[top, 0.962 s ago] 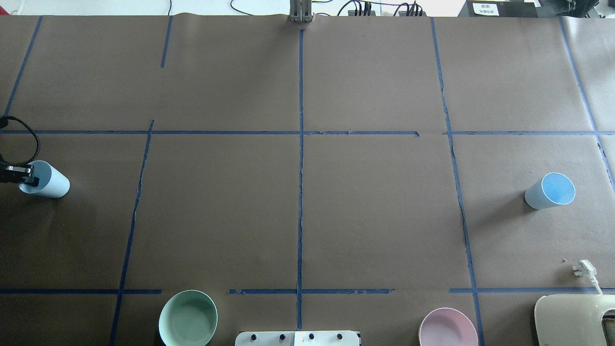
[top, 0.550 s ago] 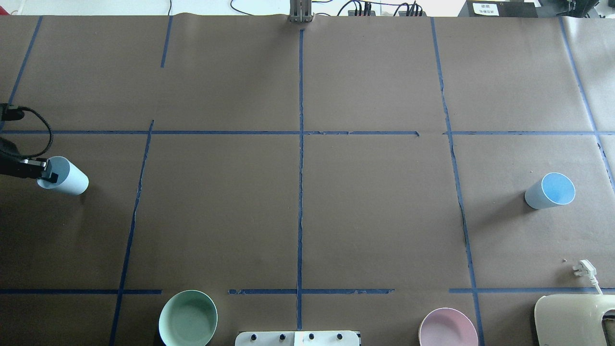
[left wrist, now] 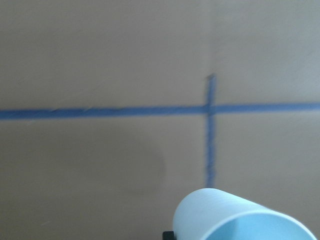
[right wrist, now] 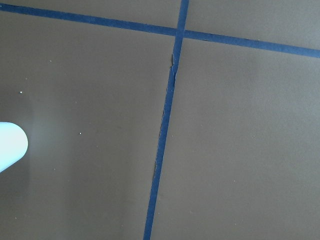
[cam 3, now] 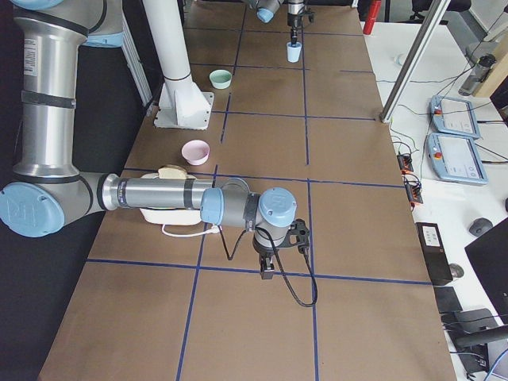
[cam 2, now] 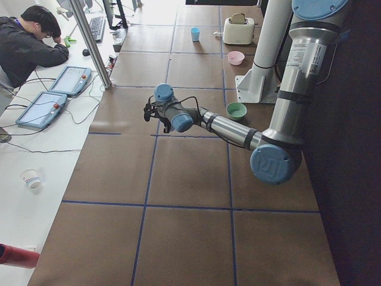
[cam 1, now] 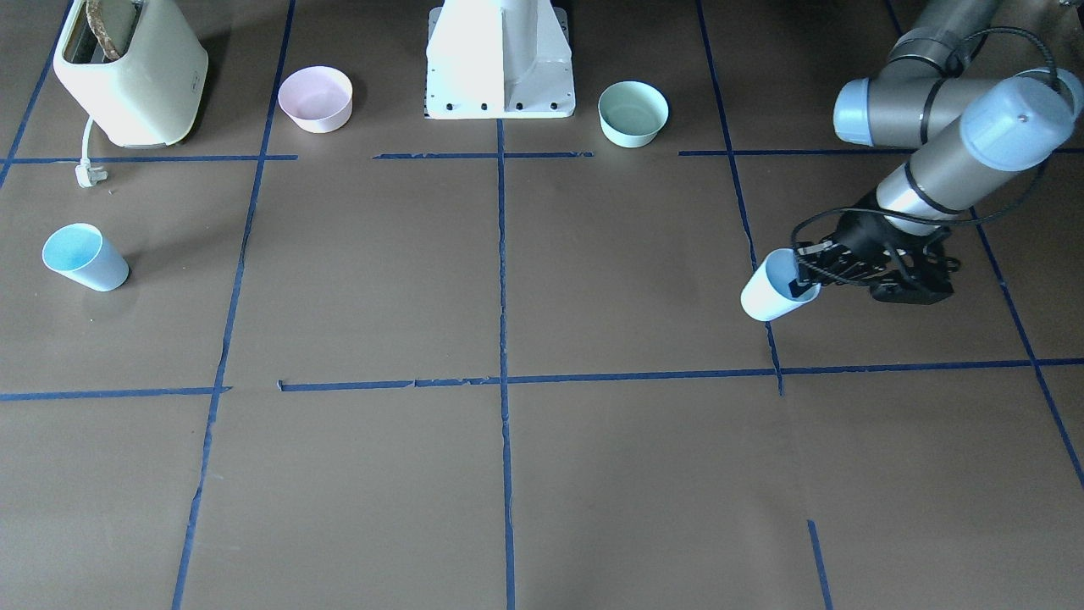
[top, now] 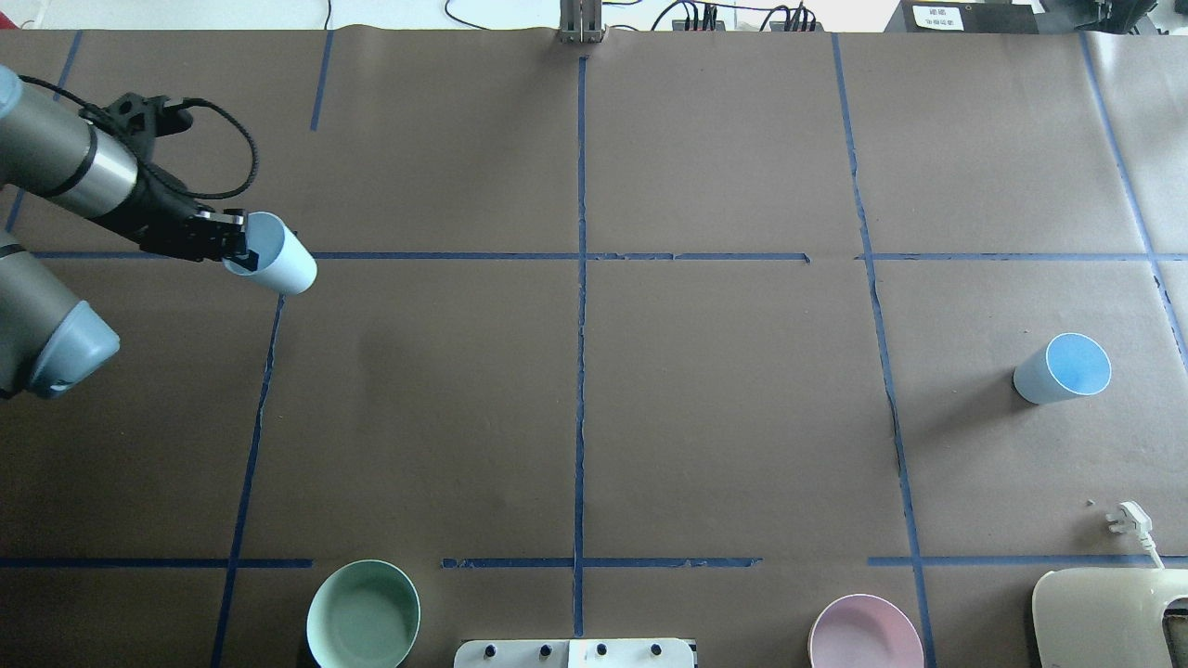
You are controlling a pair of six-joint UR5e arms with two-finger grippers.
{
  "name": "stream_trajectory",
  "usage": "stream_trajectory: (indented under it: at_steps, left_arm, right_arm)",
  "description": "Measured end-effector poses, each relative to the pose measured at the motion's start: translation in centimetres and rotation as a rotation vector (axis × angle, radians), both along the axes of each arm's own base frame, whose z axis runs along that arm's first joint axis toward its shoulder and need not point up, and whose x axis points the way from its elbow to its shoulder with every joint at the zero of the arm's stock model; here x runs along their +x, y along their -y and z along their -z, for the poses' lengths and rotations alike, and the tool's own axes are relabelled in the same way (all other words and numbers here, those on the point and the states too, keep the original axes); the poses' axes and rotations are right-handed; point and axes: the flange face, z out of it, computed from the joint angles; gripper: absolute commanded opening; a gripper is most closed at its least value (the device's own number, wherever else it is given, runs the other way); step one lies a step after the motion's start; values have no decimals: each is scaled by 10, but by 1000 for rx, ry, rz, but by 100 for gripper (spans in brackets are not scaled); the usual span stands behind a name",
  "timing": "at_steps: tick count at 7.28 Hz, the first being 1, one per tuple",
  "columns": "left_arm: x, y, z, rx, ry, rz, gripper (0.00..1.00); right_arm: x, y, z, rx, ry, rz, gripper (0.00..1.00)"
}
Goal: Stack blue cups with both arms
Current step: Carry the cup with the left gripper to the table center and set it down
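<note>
Left claw pinches a cup by its rim, upper left of the overhead frame. Second cup stands on the counter, right side. Right claw: empty; whether open or closed cannot be told.

The brown counter is carrying a dark-blue tape grid. The upper-left cup and right-hand cup are showing pale blue outside, sky-blue inside.
</note>
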Motion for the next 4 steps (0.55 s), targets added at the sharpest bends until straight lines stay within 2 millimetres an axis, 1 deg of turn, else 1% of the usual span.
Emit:
stream_trajectory:
  at_steps: [1,2,3,4]
  left_arm:
    - [53,-9,43,-48,0,24,0]
    - [97,-18,86,-79,24,46,0]
    - [137,-32,127,-99,48,63,0]
    - [176,-46,159,-117,63,84,0]
  right_arm:
    - [0,0,0,0,0,0,100]
    - [0,0,0,0,0,-1,100]
    - [0,0,0,-1,0,-1,100]
    - [0,0,0,-2,0,-1,100]
